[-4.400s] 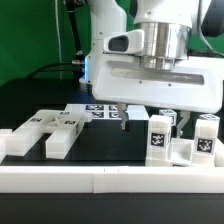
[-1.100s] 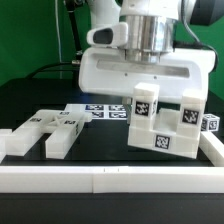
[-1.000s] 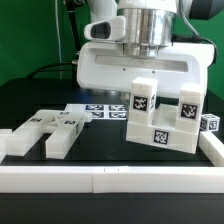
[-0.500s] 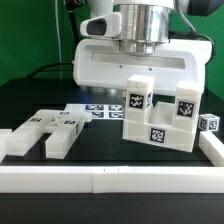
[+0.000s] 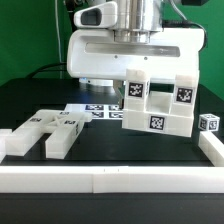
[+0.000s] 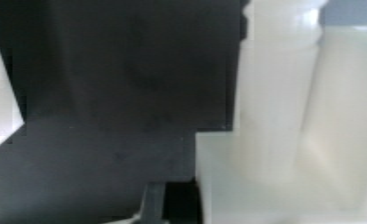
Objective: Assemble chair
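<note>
Currently pinching the stepped chair part (image 5: 155,112) from directly above with the gripper (image 5: 133,74), held off the table (image 5: 100,142), long axis across the exterior view, notched slab (image 5: 45,130) well apart toward that view's left.

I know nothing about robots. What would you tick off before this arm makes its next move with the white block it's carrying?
1. Blocky part lifted off the table: ok. It hangs in the air with dark table showing below it.
2. How squarely the jaws grip it: cannot tell. The part hides them in the exterior view, and the wrist view is too close.
3. Pronged slab out of the way: ok. It lies apart on the exterior view's left.
4. Small cube out of the way: ok. It sits apart on the exterior view's right.
5. Clearance over the marker board: cannot tell. The part's corner overlaps it in the picture.
</note>
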`<state>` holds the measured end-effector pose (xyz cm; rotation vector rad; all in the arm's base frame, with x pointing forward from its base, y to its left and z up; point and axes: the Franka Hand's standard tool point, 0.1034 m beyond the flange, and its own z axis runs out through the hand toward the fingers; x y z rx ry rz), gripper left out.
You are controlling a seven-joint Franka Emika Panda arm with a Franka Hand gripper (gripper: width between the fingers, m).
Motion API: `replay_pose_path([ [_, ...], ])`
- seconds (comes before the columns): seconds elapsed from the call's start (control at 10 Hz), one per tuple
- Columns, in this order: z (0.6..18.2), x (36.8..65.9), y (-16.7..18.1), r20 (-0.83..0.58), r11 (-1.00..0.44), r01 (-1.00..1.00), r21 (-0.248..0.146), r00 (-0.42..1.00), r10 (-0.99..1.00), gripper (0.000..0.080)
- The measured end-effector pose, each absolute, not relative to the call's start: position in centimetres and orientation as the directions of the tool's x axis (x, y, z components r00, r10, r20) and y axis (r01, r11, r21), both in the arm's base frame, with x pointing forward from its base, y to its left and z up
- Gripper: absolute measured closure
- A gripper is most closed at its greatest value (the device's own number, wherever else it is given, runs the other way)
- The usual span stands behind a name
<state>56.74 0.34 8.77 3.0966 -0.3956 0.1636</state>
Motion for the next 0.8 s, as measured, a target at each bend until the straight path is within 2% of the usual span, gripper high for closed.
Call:
replay_pose_path([
  [0.4,8.4,55.9,0.4,0.04,-0.967,-0.256,-0.001,0.966,-0.256,0.0763],
  [0.8,9.0,53.5,1.1,-0.298,-0.982,-0.189,0.004,0.937,-0.182,0.0763],
])
